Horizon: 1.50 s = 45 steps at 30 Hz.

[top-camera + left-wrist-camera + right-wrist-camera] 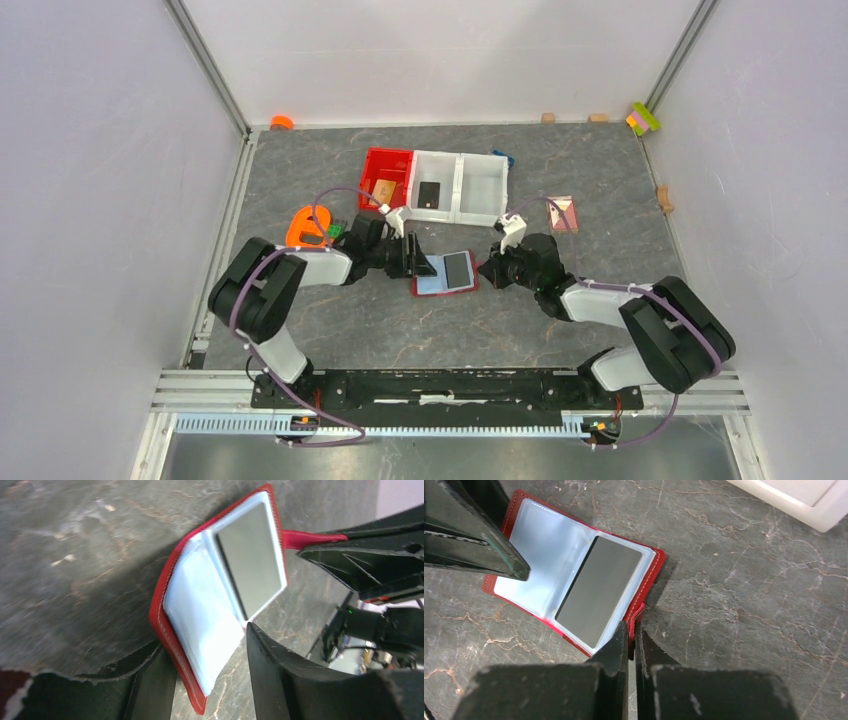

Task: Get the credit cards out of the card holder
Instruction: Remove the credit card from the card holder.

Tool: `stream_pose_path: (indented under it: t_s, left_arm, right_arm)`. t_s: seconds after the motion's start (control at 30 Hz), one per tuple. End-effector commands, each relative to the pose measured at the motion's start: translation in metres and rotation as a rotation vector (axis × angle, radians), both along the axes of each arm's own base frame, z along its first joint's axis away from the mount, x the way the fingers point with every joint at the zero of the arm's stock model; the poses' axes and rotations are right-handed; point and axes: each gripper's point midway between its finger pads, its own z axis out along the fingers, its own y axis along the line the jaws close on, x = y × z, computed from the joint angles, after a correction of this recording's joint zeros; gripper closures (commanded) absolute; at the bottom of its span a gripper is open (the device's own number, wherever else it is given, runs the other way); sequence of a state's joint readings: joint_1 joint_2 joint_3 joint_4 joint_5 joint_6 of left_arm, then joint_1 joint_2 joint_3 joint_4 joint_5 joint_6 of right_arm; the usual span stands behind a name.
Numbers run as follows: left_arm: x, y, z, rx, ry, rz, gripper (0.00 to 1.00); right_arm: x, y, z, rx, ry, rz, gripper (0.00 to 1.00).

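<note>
The right pincer (631, 630) is pinching shut on the little red tab (639, 613) of the wallet (544, 535), at the bottom middle of its view. The wallet is held open just above the grey table (749, 605), and a grey card (599, 590) is sitting in the clear pocket on the page next to that tab. The left pincer (202, 640) is standing half open at the bottom of its view, and the corner of the wallet's other page is poking in between its two fingers (280, 670). From above, the wallet is sitting in the middle of the frame, right between the two pincers. Just above it, three bins are standing in a row: the red bin (368, 180) on the left is holding a tan card (383, 188), the white bin (437, 157) in the middle is holding a black card (429, 194), and a second white bin (482, 190) is sitting on the right.
</note>
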<state>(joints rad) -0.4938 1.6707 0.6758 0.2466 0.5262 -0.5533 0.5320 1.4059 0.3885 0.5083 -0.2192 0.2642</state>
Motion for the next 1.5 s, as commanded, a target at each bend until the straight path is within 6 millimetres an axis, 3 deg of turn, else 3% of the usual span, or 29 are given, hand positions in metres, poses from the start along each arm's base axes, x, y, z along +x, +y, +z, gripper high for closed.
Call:
stream_pose_path:
  t_s: [0.0, 0.3, 0.33, 0.43, 0.47, 0.57, 0.67, 0.77, 0.9, 1.17, 1.47]
  left_arm:
    - [-0.007, -0.018, -0.003, -0.096, 0.060, -0.067, 0.42]
    - [-0.009, -0.029, -0.008, -0.161, 0.119, -0.086, 0.54]
    - [-0.009, -0.029, -0.009, -0.160, 0.124, -0.085, 0.58]
    - [-0.008, -0.026, -0.014, -0.129, 0.128, -0.076, 0.91]
    - [-0.007, -0.025, -0.014, -0.117, 0.127, -0.072, 0.97]
    - [-0.006, -0.024, -0.007, -0.123, 0.093, -0.074, 0.98]
    - [-0.006, -0.025, 0.009, -0.162, 0.035, -0.081, 0.98]
    - [-0.006, -0.026, 0.028, -0.210, -0.030, -0.087, 0.98]
    - [-0.009, -0.026, 0.049, -0.290, -0.085, -0.093, 0.98]
    - [-0.019, -0.027, 0.087, -0.427, -0.180, -0.128, 0.98]
    - [-0.033, -0.027, 0.120, -0.535, -0.276, -0.179, 0.98]
  right_arm:
    - [0.003, 0.015, 0.012, 0.072, -0.026, 0.045, 1.00]
    - [-0.005, 0.027, 0.011, 0.123, 0.004, 0.109, 1.00]
    - [-0.005, 0.028, 0.011, 0.125, 0.005, 0.109, 1.00]
    - [-0.001, 0.021, 0.011, 0.099, -0.004, 0.068, 1.00]
    - [0.002, 0.016, 0.010, 0.083, -0.010, 0.043, 0.99]
    - [0.012, -0.003, 0.005, 0.015, -0.016, -0.071, 0.94]
    - [0.017, -0.019, 0.005, -0.009, -0.026, -0.159, 0.70]
    - [0.016, -0.026, 0.012, 0.028, -0.057, -0.188, 0.33]
    - [0.013, -0.027, 0.027, 0.086, -0.114, -0.190, 0.02]
    - [-0.007, -0.008, 0.063, 0.284, -0.212, -0.053, 0.02]
    - [-0.023, -0.001, 0.088, 0.385, -0.287, 0.025, 0.02]
